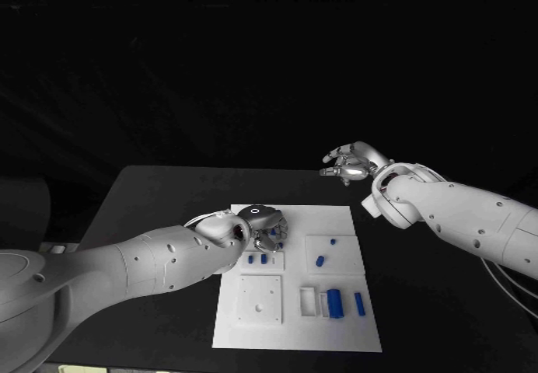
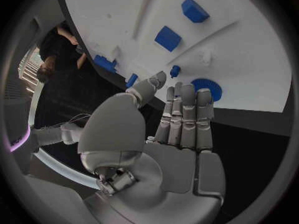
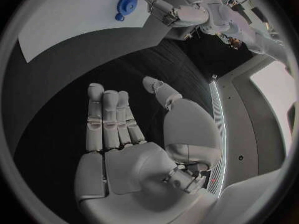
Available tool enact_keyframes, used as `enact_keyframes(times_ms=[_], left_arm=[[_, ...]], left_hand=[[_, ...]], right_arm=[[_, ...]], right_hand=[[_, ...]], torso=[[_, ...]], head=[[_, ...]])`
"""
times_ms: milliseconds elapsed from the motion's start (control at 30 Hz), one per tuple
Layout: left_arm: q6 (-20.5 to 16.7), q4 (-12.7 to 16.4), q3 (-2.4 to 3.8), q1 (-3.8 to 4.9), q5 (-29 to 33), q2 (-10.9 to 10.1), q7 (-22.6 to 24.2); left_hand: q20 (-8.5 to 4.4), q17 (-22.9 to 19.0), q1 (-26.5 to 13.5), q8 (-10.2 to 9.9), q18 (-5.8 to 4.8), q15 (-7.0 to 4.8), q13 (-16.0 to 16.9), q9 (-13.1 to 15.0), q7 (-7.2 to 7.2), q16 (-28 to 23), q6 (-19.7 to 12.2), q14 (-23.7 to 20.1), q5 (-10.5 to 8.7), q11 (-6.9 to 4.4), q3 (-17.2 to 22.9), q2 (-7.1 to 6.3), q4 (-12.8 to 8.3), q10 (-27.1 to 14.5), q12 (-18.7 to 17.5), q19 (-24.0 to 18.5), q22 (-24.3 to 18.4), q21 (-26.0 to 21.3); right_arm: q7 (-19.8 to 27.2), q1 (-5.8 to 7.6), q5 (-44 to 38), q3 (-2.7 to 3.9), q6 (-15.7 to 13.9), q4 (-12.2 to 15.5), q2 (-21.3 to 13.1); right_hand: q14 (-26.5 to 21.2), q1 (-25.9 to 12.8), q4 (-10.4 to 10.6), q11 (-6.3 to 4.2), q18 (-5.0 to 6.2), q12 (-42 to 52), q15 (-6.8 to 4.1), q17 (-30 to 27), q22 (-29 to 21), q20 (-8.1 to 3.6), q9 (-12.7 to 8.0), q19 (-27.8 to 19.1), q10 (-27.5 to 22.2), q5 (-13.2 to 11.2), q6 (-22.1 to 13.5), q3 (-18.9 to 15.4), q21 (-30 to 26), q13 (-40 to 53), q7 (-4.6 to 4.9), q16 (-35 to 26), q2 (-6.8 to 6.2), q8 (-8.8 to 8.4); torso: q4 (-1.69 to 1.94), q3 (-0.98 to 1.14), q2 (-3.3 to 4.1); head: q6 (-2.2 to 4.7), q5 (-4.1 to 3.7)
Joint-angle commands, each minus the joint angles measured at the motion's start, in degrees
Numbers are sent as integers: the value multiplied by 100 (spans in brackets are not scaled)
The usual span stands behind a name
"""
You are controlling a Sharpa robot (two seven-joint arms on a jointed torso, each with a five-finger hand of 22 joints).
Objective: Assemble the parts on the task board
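The white task board lies in the middle of the black table. Blue parts lie on it: two small pieces just under my left hand, a short piece, and two longer bars side by side. My left hand is down at the board's far left corner, fingers straight and holding nothing. Just past its fingertips sit a round blue toothed part and a small blue peg. My right hand is raised beyond the board's far right corner, fingers curved and half open.
Bare black table surrounds the board on all sides. Raised white square blocks stand on the board's near left half. In the right wrist view the round blue part and my left hand lie far ahead of the right palm.
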Motion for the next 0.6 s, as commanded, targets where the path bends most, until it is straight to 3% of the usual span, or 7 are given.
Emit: enact_keyframes(times_ms=[33,600], left_arm=[[53,-63,1,-30,-50,58,-14],[94,-325,3,-120,-49,215,-15]], left_hand=[[-8,-11,-5,-26,237,5,-19,-15,18,24,-17,23,-13,30,0,-31,36,-16,-51,33,10,29],[3,16,43,-24,286,-11,-79,-64,-1,142,3,88,-10,11,8,33,39,19,-185,92,67,85]], right_arm=[[66,-2,-39,0,-4,21,-2],[58,-2,-38,0,-3,54,-3]], right_hand=[[-31,-33,1,5,342,-34,4,-8,-9,30,5,-2,8,-31,-7,13,-18,-12,34,-30,1,36],[-29,-28,1,4,342,-38,3,-17,-10,32,7,4,16,-34,-4,11,-27,-39,33,-30,4,40]], torso=[[1,2,0],[3,7,-5]], head=[[-10,-10],[-24,-25]])
